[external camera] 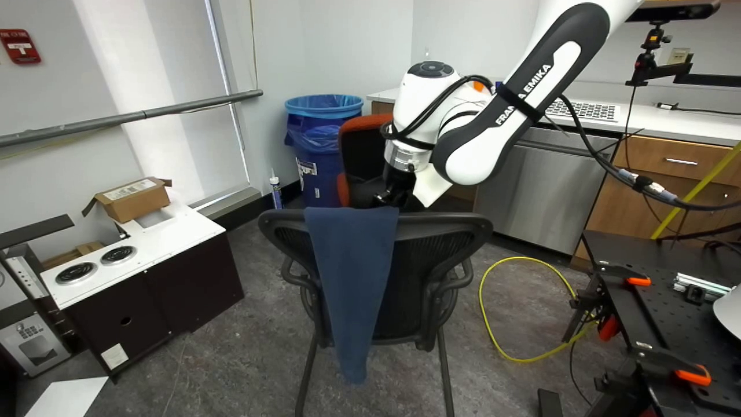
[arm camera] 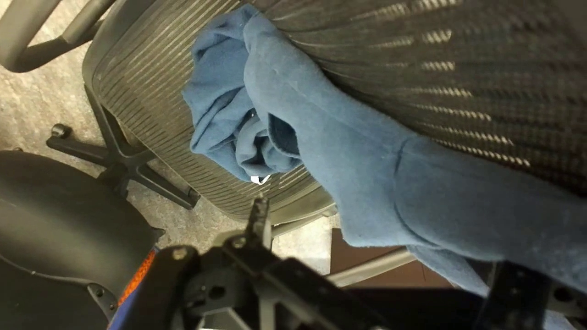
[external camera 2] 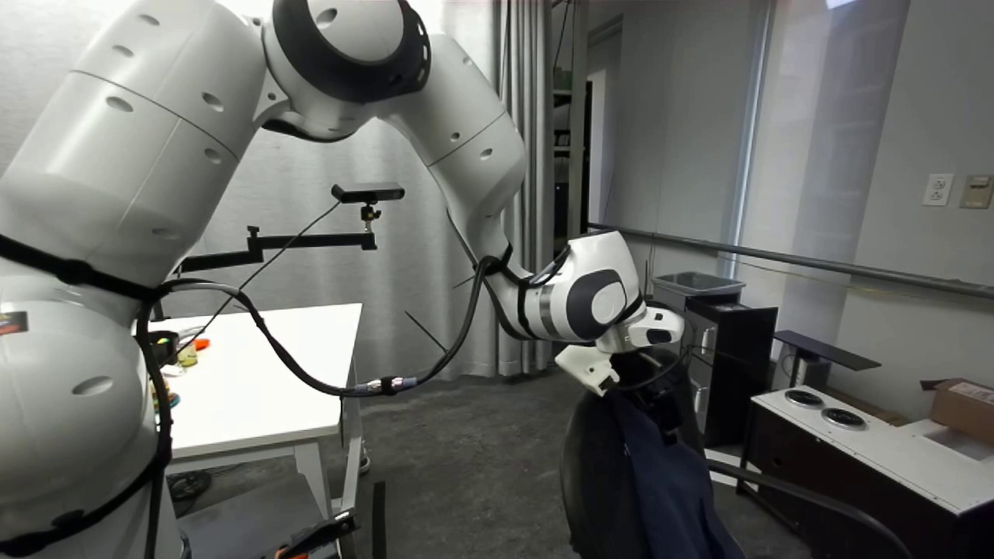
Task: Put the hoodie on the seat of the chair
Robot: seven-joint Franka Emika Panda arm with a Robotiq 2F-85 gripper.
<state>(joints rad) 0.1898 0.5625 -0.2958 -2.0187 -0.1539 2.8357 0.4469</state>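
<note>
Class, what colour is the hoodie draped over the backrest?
Navy blue; the hoodie shows best in an exterior view.

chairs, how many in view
2: in an exterior view, a black mesh-backed office chair in front, draped with a navy fabric hoodie, and an orange-edged black chair beyond it, partly behind the white robot arm. Others may be hidden.

pale walls (external camera: 359,46), grey floor (external camera: 231,359), grey curtain (external camera 2: 415,272), white table (external camera 2: 248,404), wooden drawers (external camera: 660,152) under white counter (external camera: 666,124)
</note>
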